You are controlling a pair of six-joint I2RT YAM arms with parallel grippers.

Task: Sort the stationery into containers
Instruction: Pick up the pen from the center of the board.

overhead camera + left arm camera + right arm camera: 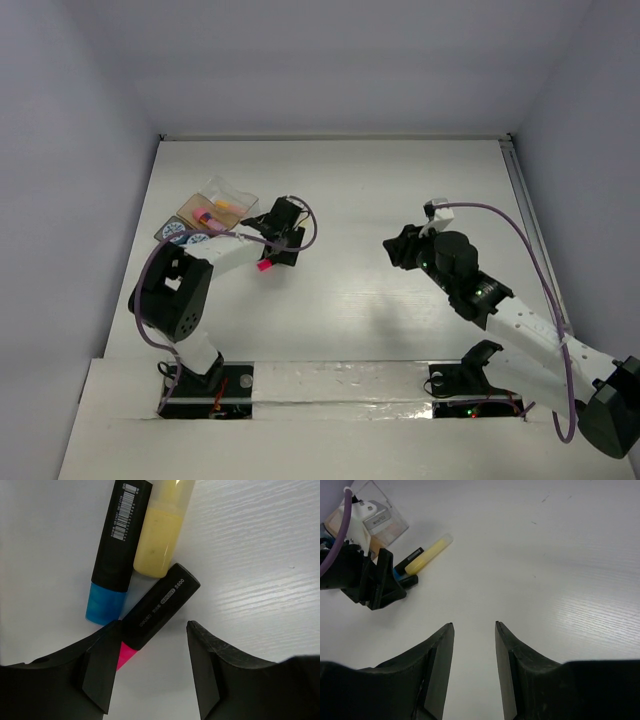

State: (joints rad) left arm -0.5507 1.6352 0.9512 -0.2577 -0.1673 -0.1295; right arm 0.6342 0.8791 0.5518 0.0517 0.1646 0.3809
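Under left pincer (152, 627), on desk (260, 555): three highlighters touching in a cluster. Blue-capped one (111, 555) bears barcode, yellow one (160, 530) shows no writing, pink-tipped one (160, 602) printed "S600". Jaws released, astride pink tip, gripping nothing. Well apart, right pincer (474, 625) likewise released above desk. Two clear containers (222, 200) near cluster.

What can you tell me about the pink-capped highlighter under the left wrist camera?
The pink-capped highlighter is short, with a matte black, plastic-looking body printed in white and a bright pink cap. It lies flat on the white table, slanted. Its cap end sits between the open jaws of the left tool, and one finger hides part of the cap. Its black end appears to touch a neighbour's yellow cap, and a blue cap sits against its side.
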